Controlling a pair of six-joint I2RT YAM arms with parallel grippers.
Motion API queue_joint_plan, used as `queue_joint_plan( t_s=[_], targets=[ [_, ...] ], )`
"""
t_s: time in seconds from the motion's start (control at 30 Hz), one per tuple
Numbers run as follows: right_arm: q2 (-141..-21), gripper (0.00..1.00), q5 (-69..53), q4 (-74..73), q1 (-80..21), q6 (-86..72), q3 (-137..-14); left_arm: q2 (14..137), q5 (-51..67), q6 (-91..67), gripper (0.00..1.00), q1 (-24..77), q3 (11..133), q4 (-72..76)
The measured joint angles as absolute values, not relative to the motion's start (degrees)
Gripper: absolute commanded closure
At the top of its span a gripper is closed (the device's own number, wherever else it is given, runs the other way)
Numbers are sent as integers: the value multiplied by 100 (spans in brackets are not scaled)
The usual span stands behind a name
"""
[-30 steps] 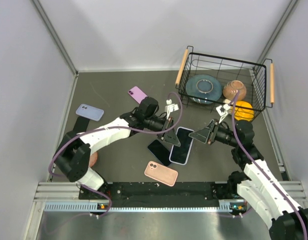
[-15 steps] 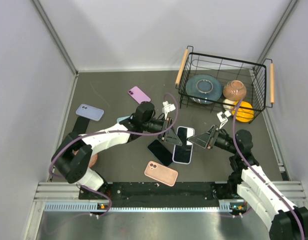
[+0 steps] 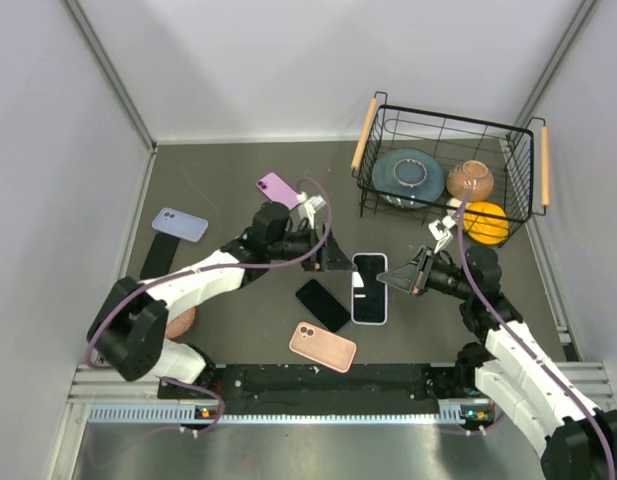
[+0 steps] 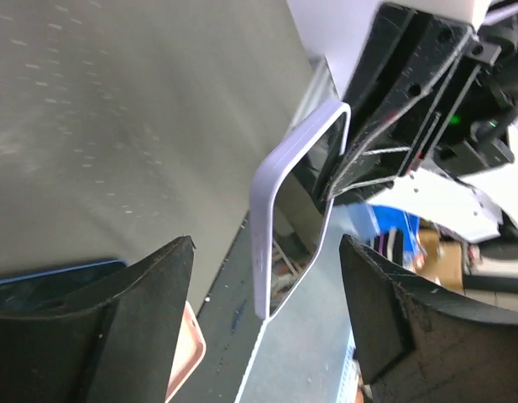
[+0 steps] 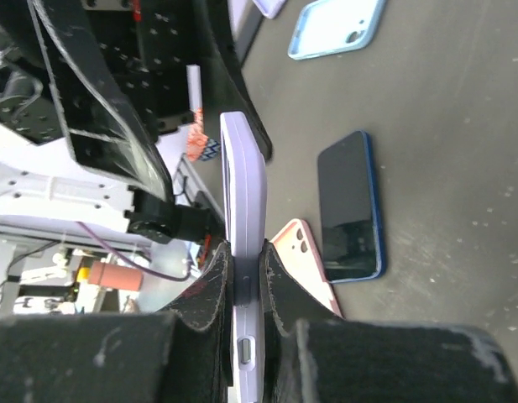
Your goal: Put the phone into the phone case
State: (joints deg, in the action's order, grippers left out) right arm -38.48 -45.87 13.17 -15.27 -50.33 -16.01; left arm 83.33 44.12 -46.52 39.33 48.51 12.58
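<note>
Near the middle of the dark table [image 3: 218, 170], a lavender case [image 3: 369, 322] lies lengthwise between the two arms, with a black-screened phone [image 3: 369, 288] filling its frame. From above, it is hard to tell whether the phone is pressed fully home, or whether the case rests on the table. The right gripper [image 3: 391, 277] is clamped on the case's right side. Its wrist camera sees the case only edge-on, pinched front and back between the fingers [image 5: 204, 294], so the screen is hidden there. The left gripper [image 3: 333, 262] sits just beside the case's left edge with its jaws spread wide. In its wrist view the case stands between the fingers, apart from both, its lower end in full view. A second dark phone [image 3: 323, 304] and a pink case [image 3: 323, 347] lie nearby.
</note>
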Motion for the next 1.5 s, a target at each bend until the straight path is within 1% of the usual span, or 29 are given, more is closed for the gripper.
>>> queue_joint_plan(
  t_s=[0.1,0.27,0.4,0.53,0.63,0.67,0.8,0.9,0.93,0.97,1.03,1.3,1.5],
  targets=[
    [-4121,100,-4375,399,-1527,-4466,-2112,7909,3940,-4587,19,3640,4676,897],
    [-4982,100,-4060,-655,-1483,-3697,-2873,7334,2716,-4233,19,3304,4681,-399],
    [-5789,100,-3791,-1245,-1439,-3199,-3201,7301,1898,-4077,18,3299,4683,-1341],
    [-6359,99,-3529,-1529,-1400,-2877,-3275,7299,1273,-4093,15,3286,4650,-1887],
    [-6659,94,-3336,-1675,-1334,-2648,-3280,7275,886,-4195,15,3251,4506,-2056],
    [-6744,91,-3291,-1699,-1308,-2593,-3288,7262,794,-4222,15,3238,4458,-2102],
    [-7133,83,-2952,-1835,-1173,-2370,-3389,7231,429,-4399,16,3179,4335,-2281],
    [-7223,76,-2808,-1900,-1146,-2303,-3448,7212,156,-4563,16,3157,4298,-2318],
    [-7251,70,-2746,-1916,-1146,-2268,-3479,7212,78,-4650,16,3153,4278,-2322],
    [-7282,69,-2661,-1929,-1144,-2246,-3507,7212,10,-4722,16,3153,4248,-2322],
    [-7336,66,-2510,-1942,-1144,-2202,-3553,7212,-97,-4890,16,3153,4204,-2364],
    [-7323,59,-2088,-2093,-1142,-2108,-3581,7201,-370,-5347,18,3153,4062,-2453],
    [-6906,48,-2012,-2359,-1144,-2115,-3697,6785,-670,-5579,19,3153,3924,-2624]
  ],
)
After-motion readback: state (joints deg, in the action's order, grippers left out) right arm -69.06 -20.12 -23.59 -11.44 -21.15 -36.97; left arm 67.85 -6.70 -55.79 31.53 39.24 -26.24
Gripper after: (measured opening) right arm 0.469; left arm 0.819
